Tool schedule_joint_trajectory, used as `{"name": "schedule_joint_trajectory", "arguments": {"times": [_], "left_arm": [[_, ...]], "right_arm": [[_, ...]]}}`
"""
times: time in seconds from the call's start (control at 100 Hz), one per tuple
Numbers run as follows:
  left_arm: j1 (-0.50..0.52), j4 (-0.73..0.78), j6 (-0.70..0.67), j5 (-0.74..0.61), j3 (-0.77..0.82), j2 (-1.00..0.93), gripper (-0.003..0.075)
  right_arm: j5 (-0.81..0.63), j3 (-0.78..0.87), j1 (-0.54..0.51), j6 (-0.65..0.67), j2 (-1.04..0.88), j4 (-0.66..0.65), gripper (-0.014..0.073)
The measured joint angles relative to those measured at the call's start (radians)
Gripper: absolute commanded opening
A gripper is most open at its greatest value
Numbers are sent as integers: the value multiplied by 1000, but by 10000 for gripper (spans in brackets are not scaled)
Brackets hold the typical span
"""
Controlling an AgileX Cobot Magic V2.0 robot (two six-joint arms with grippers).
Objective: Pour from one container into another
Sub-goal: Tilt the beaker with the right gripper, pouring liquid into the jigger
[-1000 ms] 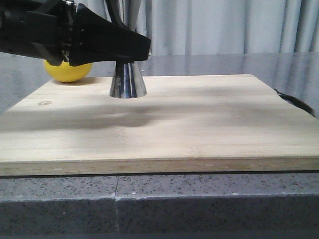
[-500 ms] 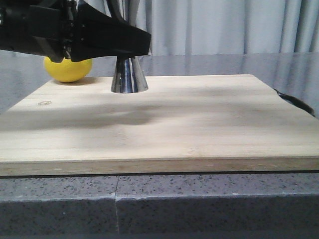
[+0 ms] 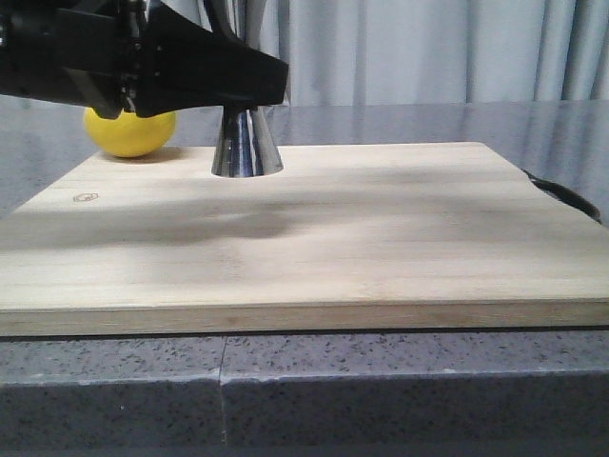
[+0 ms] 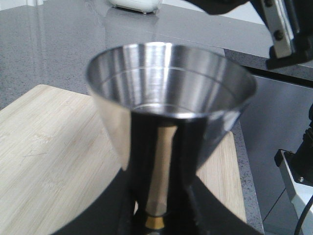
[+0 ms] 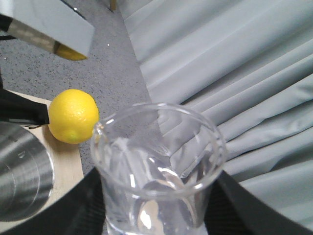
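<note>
Near the cutting board's (image 3: 314, 228) far-left corner, beside a lemon (image 3: 128, 131): steel jigger (image 3: 245, 143) clamped by left gripper (image 4: 159, 218); glass beaker (image 5: 159, 171) clamped by right gripper (image 5: 154, 223) (hoisted alongside). Risk: spilling past the rim if misaligned.

I see the jigger (image 3: 245, 143) held by the left gripper above the board (image 3: 314, 238), toward its back left. The lemon (image 3: 128, 133) lies left of it — at the board's rear corner. The beaker (image 5: 156, 171) sits near both — above the jigger's level.
</note>
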Motion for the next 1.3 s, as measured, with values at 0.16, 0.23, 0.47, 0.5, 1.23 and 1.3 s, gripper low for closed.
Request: {"name": "schedule_joint_trajectory", "arguments": {"times": [0.16, 0.23, 0.47, 0.5, 1.23, 1.3], "left_arm": [[0, 0, 0, 0, 0, 0, -19], [0, 0, 0, 0, 0, 0, -19], [0, 6, 0, 0, 0, 0, -19], [0, 6, 0, 0, 0, 0, -19], [0, 8, 0, 0, 0, 0, -19], [0, 8, 0, 0, 0, 0, -19]], "right_arm": [[-2, 0, 0, 0, 0, -26, 329], [-2, 0, 0, 0, 0, -37, 329], [-8, 0, 0, 0, 0, -96, 329], [-10, 0, 0, 0, 0, -103, 329], [-18, 0, 0, 0, 0, -212, 329], [-18, 0, 0, 0, 0, -223, 329]]}}
